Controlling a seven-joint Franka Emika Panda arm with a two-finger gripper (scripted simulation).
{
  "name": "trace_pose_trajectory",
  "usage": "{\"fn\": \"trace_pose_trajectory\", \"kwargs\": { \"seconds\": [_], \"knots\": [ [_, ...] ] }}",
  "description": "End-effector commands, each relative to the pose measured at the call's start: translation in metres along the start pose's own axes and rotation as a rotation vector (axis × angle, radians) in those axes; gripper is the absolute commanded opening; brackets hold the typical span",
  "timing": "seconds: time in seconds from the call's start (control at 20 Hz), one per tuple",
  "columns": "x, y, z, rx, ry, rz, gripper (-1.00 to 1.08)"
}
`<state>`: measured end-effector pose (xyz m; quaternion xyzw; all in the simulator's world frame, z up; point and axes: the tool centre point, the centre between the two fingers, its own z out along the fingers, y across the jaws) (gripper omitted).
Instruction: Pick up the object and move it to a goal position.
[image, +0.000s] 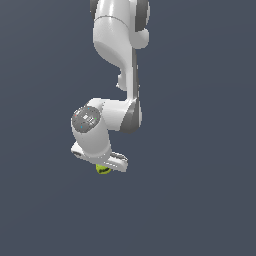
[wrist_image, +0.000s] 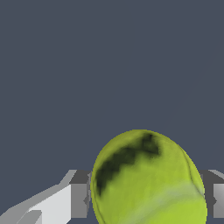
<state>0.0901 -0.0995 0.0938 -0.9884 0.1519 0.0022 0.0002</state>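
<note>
The yellow-green ball (wrist_image: 148, 179) is being held squarely between the two fingers (wrist_image: 78, 194) of the gripper (image: 106, 166), peeking out at six o'clock beneath the hand, with no goal marker being shown.

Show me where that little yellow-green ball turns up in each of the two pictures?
Exterior view: the ball is a small speck peeking out under the white tool at the arm's lower end, below picture centre.
Wrist view: the ball fills the lower middle, sitting between the tool's two grey fingers.
Shared landmark: the tool itself, right at the ball in both views.
</note>
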Motion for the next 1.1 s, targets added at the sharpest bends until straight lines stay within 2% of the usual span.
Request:
{"fn": "trace_pose_trajectory", "kwargs": {
  "seconds": [0.0,0.6,1.05],
  "knots": [
    [0.001,0.018,-0.024,0.0,0.003,0.001,-1.0],
    [0.007,0.095,-0.126,0.001,0.004,0.001,-1.0],
    [0.01,0.112,-0.149,0.0,0.004,0.001,-1.0]
  ]
}}
